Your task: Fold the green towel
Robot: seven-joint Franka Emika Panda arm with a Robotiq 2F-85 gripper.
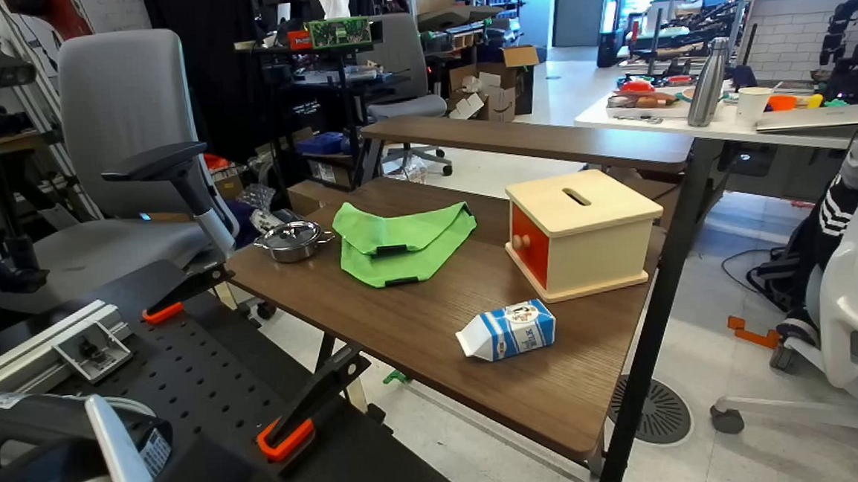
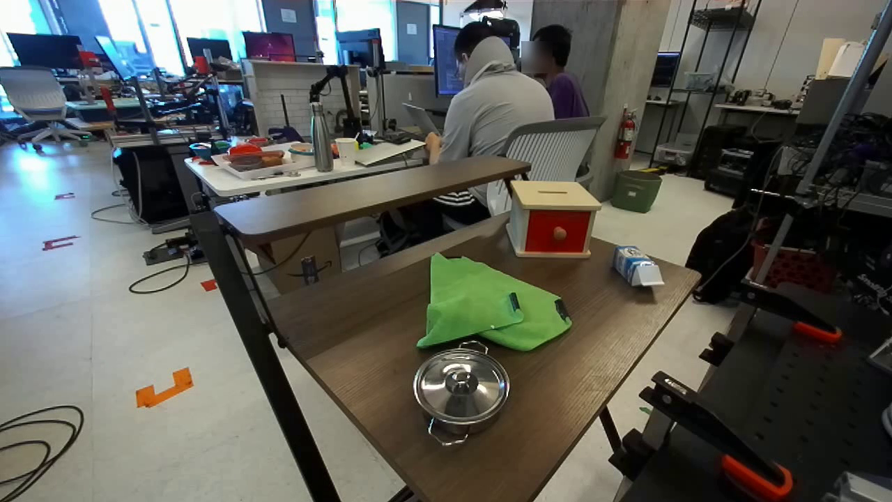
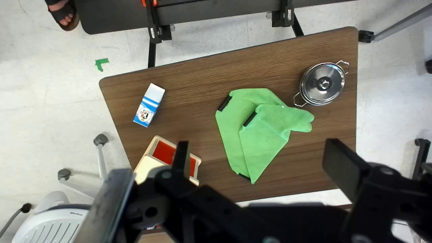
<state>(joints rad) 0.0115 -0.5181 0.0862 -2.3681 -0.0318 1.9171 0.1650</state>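
Green towel (image 1: 414, 234) lies loosely doubled on the table (image 1: 404, 324) in an exterior view; in an exterior view, the pot (image 2: 461, 390) sits beside it. Wrist view: my gripper (image 3: 258, 152) spread wide, holding nothing. I judge folding partway; next I'd descend and pinch a corner (image 3: 304, 122).

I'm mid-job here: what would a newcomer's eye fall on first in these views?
Likely the bright green towel, lying partly doubled over itself near the middle of the brown tabletop. Next, the pale wooden box with its red front toward one end, and the shiny lidded pot toward the other. The blue-and-white milk carton lies on its side near the box.
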